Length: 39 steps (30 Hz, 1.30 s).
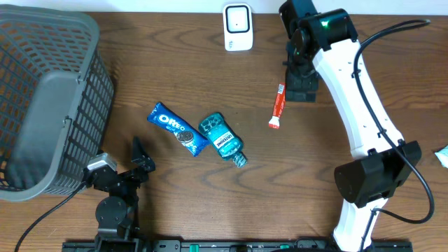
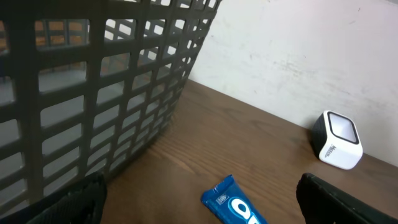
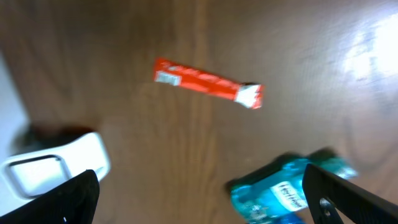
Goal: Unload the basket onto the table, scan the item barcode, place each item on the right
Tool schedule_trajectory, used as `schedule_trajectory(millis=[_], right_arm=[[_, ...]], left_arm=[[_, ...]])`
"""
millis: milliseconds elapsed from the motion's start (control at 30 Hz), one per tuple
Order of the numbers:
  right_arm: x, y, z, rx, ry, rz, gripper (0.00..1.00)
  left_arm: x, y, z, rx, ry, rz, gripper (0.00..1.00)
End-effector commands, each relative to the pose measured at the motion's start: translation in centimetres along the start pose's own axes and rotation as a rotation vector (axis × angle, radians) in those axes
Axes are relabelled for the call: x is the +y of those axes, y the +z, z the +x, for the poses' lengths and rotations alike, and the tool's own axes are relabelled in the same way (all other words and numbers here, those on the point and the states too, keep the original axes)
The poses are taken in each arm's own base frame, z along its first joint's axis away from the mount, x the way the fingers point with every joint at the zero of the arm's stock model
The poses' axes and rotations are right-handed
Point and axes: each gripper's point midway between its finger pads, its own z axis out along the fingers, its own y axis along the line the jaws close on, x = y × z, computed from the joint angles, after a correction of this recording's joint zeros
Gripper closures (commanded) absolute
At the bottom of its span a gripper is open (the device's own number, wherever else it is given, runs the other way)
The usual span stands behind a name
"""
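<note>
Overhead view of a brown wooden worktop [image 1: 175, 63] with two robot arms. A white barcode scanner [image 1: 238, 26] stands at the middle of the far edge, its pale window turned up and outward so items can be shown to it.

The right arm reaches from the near right corner toward the far edge. Its pincer [image 1: 303, 89] hangs near that edge, between the scanner and the right edge, with its jaws wide and empty. Just beside it, toward the centre, a slim red-orange packet [image 1: 278, 106] lies flat on the worktop, touching nothing. This looks like the item in play, since it is the one nearest both pincer and scanner. Its barcode appears to face up.

In mid-worktop, a blue Oreo pack [image 1: 177, 129] and a teal Listerine bottle [image 1: 222, 138] lie side by side, close or just touching. A gray mesh basket [image 1: 49, 119] fills the left edge, probably there to receive scanned goods. The left pincer [image 1: 142, 157] sits close to the near edge, jaws wide and empty, aimed toward the Oreo pack.
</note>
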Motion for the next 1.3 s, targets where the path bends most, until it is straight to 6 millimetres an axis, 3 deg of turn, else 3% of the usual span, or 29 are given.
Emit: schedule_trajectory(millis=[0, 100, 167, 200, 267, 367, 467, 700, 1267], right_arm=[[0.6, 0.3, -1.2, -0.068, -0.124, -0.015, 0.01], [0.2, 0.5, -1.8, -0.091, -0.127, 0.007, 0.01], [-1.7, 0.6, -0.6, -0.008, 0.038, 0.098, 0.01], [-2.6, 0.7, 0.0, 0.033, 0.079, 0.150, 0.09], [-2.5, 1.3, 0.7, 0.093, 0.097, 0.174, 0.22], [-1.7, 2.9, 0.7, 0.123, 0.126, 0.185, 0.29], [-1.9, 5.2, -0.5, 0.099, 0.160, 0.248, 0.20], [-3.9, 11.1, -2.2, 0.084, 0.243, 0.462, 0.17], [-6.0, 19.3, 0.9, 0.114, 0.231, 0.607, 0.20]], left_arm=[[0.6, 0.2, 1.5, 0.036, 0.017, -0.016, 0.02], [0.6, 0.2, 1.5, 0.036, 0.017, -0.016, 0.02], [0.6, 0.2, 1.5, 0.036, 0.017, -0.016, 0.02], [0.6, 0.2, 1.5, 0.036, 0.017, -0.016, 0.02], [0.6, 0.2, 1.5, 0.036, 0.017, -0.016, 0.02], [0.6, 0.2, 1.5, 0.036, 0.017, -0.016, 0.02], [0.6, 0.2, 1.5, 0.036, 0.017, -0.016, 0.02], [0.6, 0.2, 1.5, 0.036, 0.017, -0.016, 0.02], [0.6, 0.2, 1.5, 0.036, 0.017, -0.016, 0.02]])
